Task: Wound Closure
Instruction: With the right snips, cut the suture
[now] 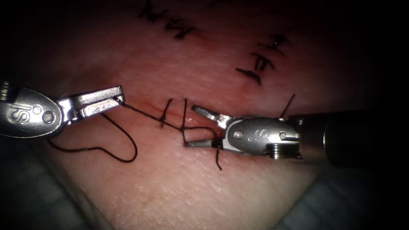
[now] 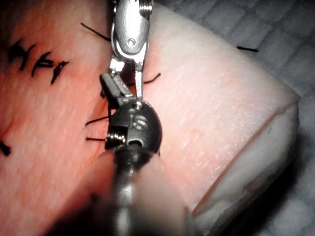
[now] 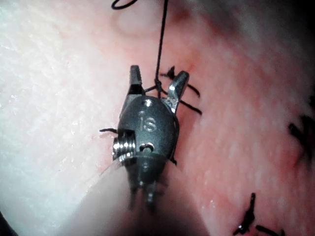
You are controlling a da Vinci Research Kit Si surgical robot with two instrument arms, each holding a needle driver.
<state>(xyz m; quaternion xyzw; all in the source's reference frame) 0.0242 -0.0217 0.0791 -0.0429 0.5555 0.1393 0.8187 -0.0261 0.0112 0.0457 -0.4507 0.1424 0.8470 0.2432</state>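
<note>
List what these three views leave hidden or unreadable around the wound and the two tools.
- Needle: the thread held taut by the left tool trails in a loop toward the endoscope view's left edge; its far end goes under that tool's body.
- Knot: too small to read between the right tool's open jaws.
- Cut: its right stretch lies under the right tool.
- Left wrist view: the tool's blurred shaft covers the tissue behind it.

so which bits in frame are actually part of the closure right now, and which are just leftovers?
In use:
- left claw, shut on the thread
- right claw, open around the thread at the cut, holding nothing
- tissue

Lying about:
- finished stitches
- cut thread ends
</note>
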